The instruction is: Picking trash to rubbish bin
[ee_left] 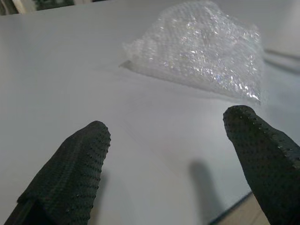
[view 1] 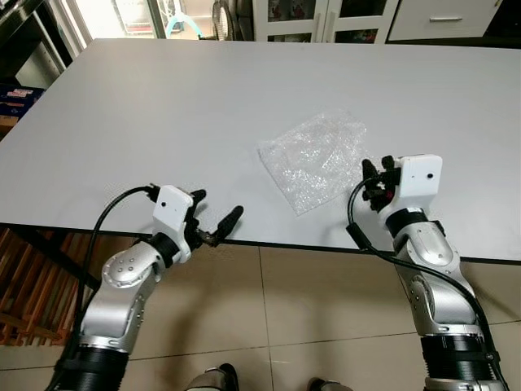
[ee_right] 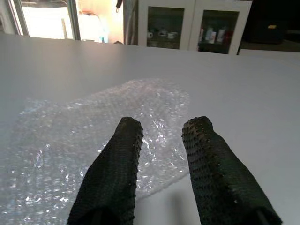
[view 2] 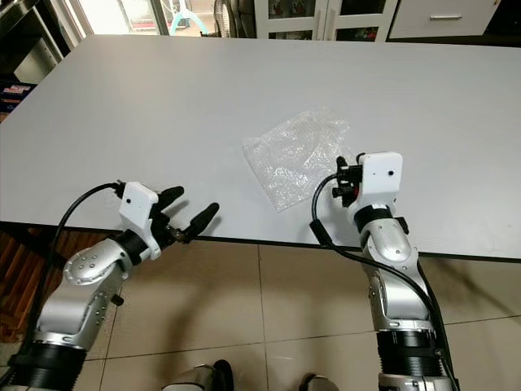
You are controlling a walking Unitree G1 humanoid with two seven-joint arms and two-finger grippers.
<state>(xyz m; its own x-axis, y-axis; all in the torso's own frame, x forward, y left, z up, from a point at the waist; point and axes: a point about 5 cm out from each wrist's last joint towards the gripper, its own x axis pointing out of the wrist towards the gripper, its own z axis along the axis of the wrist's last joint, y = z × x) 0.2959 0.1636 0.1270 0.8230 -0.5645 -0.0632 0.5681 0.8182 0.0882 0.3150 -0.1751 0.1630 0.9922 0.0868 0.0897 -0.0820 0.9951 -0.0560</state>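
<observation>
A: Left side first. The left gripper (view 1: pixel 213 221) hangs at the table's (view 1: pixel 146 114) near edge, fingers spread wide, holding nothing.

B: And the trash?

A: The bubble wrap (view 1: pixel 315 158) lies flat mid-table, well to that gripper's right, long axis running diagonally away.

B: Right arm?

A: The right gripper (ee_right: pixel 161 136) is much nearer, fingers slightly parted, empty, tips just over the wrap's near edge. Probably the picker.

A pale grey table (view 1: pixel 163 114) carries 1 crumpled bubble-wrap sheet (view 1: pixel 313 159).
</observation>
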